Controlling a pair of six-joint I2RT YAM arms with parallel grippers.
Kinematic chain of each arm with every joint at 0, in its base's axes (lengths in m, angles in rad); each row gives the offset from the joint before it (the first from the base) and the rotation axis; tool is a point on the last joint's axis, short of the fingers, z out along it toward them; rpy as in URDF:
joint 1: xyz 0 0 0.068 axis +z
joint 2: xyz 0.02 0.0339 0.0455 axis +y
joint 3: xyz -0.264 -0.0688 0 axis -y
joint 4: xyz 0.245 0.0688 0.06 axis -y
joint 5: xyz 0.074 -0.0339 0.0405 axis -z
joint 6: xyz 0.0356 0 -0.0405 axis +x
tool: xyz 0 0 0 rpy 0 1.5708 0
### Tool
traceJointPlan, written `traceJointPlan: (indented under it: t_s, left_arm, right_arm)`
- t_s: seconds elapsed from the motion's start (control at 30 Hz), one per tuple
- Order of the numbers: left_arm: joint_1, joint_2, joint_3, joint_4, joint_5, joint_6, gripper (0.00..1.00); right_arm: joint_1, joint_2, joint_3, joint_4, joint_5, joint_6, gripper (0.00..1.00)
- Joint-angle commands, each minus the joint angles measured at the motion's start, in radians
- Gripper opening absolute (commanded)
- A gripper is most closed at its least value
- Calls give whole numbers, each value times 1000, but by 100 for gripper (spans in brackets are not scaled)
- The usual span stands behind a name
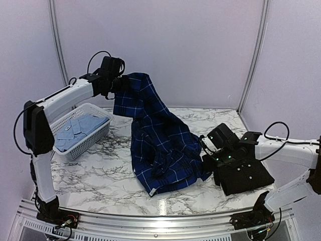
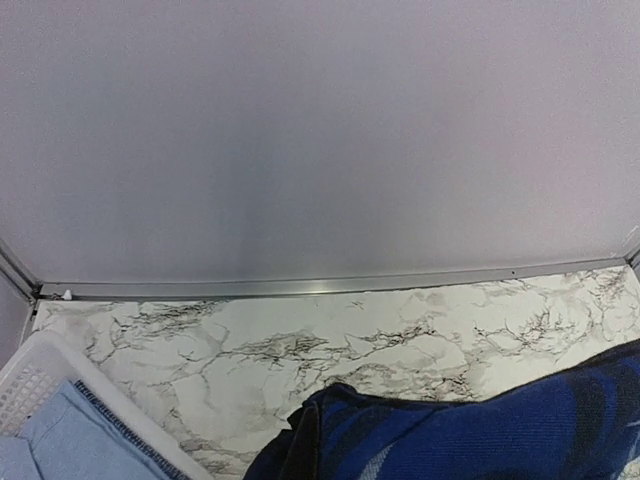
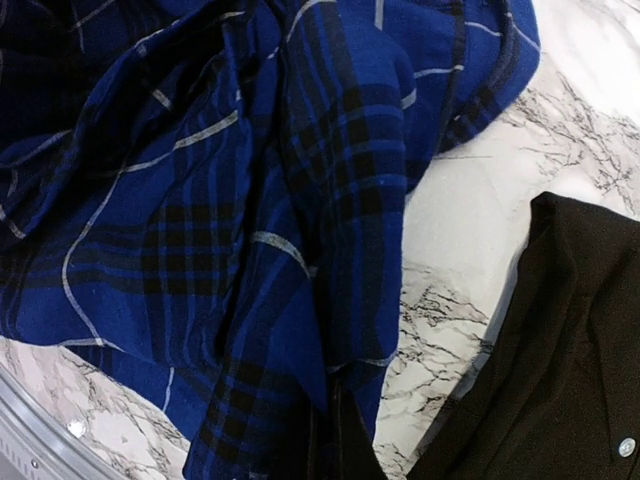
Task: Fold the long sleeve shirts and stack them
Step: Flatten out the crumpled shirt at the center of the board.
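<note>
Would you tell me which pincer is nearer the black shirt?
Right: the right pincer is beside the black shirt; the left pincer is high, far off, gripping the plaid shirt.

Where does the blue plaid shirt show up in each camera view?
Top external: plaid shirt in the centre, hanging from upper left down to the marble tabletop.
Left wrist: shirt along the bottom right edge.
Right wrist: shirt fills the left and top.
Shared landmark: that tabletop, in all three.
</note>
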Motion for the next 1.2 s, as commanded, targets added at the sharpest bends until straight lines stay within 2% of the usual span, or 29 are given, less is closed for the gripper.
traceJointPlan:
  t_s: [0.0,0.03,0.07,0.1,0.17,0.2,0.27,0.33,0.47,0.67,0.8,1.0,1.17]
  left_arm:
    - [17,171,138,-5,78,4,0]
    - [23,193,160,-8,93,-8,2]
    - [28,228,181,-11,105,-18,10]
    - [31,251,200,-16,118,-23,23]
    - [32,278,241,-29,146,-31,52]
    - [31,274,255,-39,193,-53,76]
    - [28,246,236,-39,233,-65,86]
    - [21,205,194,-38,257,-71,93]
    - [-1,86,52,-38,285,-70,97]
    - [-100,-120,-233,-40,308,-73,97]
    - [-163,-214,-391,-40,352,-141,97]
    - [-251,-245,-523,-10,418,-258,96]
    - [-297,-216,-558,14,420,-329,97]
  right_arm:
    - [13,-2,29,-5,-39,46,9]
    - [12,-1,28,7,-39,50,16]
    - [13,2,31,17,-64,53,26]
    - [12,7,36,23,-65,55,37]
    - [10,21,55,28,-28,58,54]
    - [-3,37,85,26,22,59,64]
    - [-34,43,98,44,41,61,66]
    - [-86,43,98,86,38,65,66]
    - [-173,42,82,195,26,79,67]
    - [-263,91,54,333,-3,100,66]
    - [-295,149,50,408,-27,111,64]
    - [-345,244,46,513,-81,154,57]
    - [-347,306,33,566,-132,176,55]
